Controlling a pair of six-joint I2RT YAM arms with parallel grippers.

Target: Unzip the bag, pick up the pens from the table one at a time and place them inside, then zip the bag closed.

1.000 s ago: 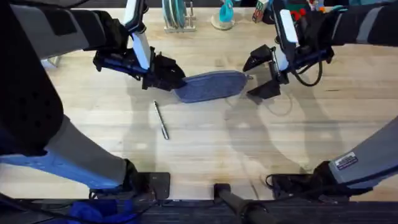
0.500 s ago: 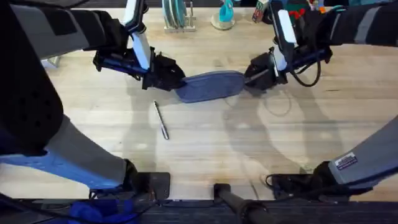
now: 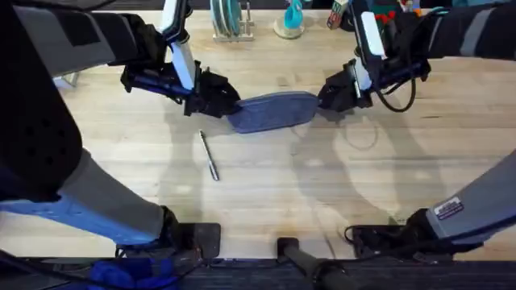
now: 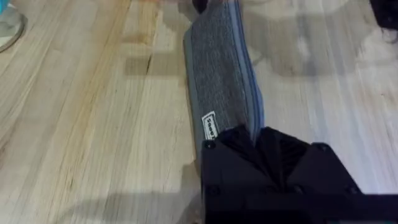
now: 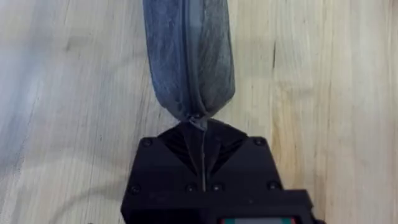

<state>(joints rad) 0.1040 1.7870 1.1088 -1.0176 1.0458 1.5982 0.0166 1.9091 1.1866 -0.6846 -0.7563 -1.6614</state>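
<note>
The blue-grey bag [image 3: 272, 111] is held up over the middle of the table [image 3: 266, 193], with its zipper closed along the top. My left gripper [image 3: 226, 107] is shut on the bag's left end; in the left wrist view the bag [image 4: 221, 81] runs away from the gripper [image 4: 255, 132]. My right gripper [image 3: 324, 98] is shut at the right end. In the right wrist view the gripper [image 5: 199, 124] pinches the zipper pull at the tip of the bag [image 5: 189, 56]. A silver-grey pen [image 3: 210, 155] lies on the wood in front of the bag's left end.
A dish rack [image 3: 230, 20], a teal object [image 3: 292, 16] and some colourful items [image 3: 391, 12] stand along the far edge. The right arm's black cable [image 3: 399, 93] hangs beside its wrist. Bare wood stretches in front of the bag.
The right gripper was open beside the bag's right end. It moved in and shut on the zipper pull. The left gripper, bag and pen have not moved.
</note>
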